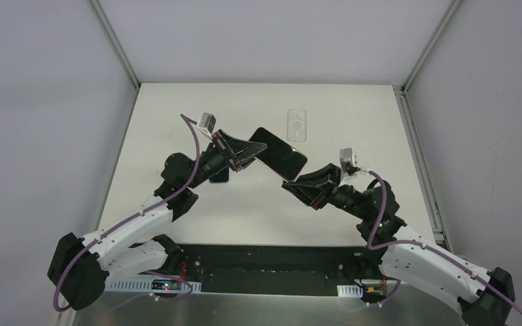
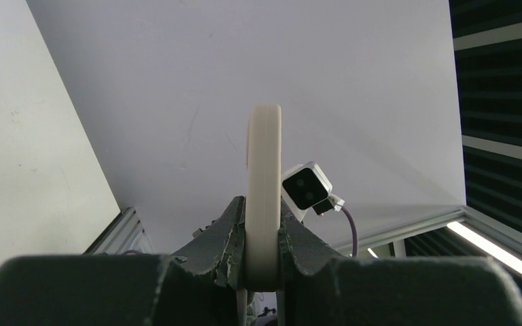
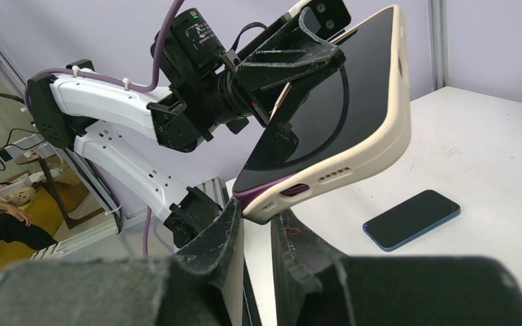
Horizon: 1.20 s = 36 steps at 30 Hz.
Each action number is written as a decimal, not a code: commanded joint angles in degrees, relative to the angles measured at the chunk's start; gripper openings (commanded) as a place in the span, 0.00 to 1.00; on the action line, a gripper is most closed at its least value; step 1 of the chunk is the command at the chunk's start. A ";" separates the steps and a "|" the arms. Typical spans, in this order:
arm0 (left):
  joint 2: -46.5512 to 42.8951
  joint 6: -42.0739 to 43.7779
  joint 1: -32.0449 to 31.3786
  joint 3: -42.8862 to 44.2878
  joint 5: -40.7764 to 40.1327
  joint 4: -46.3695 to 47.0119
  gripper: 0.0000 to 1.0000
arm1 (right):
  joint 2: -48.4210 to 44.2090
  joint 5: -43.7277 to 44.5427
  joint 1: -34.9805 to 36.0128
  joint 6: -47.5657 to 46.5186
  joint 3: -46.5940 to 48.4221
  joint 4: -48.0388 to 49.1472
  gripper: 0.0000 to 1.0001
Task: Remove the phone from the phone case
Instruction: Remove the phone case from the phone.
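Two arms: left arm point(image 1: 132, 227), right arm point(image 1: 425, 261). Two phones: cased phone point(image 1: 279, 153) at centre, blue phone point(image 3: 411, 219) just left of centre. Two cases: cream case point(image 3: 367, 163), clear case point(image 1: 298, 125) at upper centre.

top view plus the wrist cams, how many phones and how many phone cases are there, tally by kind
phones: 2 (black-screened purple phone held up in the air, dark blue flat phone lying flat)
cases: 2 (cream rubbery case around the held phone, clear plastic case lying empty)
total: 4
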 commanded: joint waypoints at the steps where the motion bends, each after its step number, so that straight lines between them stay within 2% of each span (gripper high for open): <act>1: -1.16 -0.37 -2.81 1.78 5.35 2.21 0.00 | -1.15 -0.30 0.62 -4.99 3.33 -0.69 0.00; 6: -1.22 -0.22 -2.81 0.93 4.52 2.45 0.00 | -3.55 0.36 0.58 -5.58 3.44 -5.35 0.02; 21: -3.37 2.08 -2.34 1.71 2.08 2.63 0.00 | -13.26 0.06 0.58 -4.40 2.77 -19.88 0.44; 26: -4.17 3.30 -1.55 1.88 1.18 2.63 0.00 | -18.52 1.03 0.63 -2.96 2.48 -26.02 0.64; 30: -5.03 4.74 -0.98 1.22 -0.06 2.59 0.00 | -22.25 7.47 0.55 1.17 2.70 -31.20 0.69; 36: -7.15 8.46 -0.96 -1.83 -4.68 2.54 0.00 | -25.11 24.58 0.54 14.51 1.44 -29.65 0.73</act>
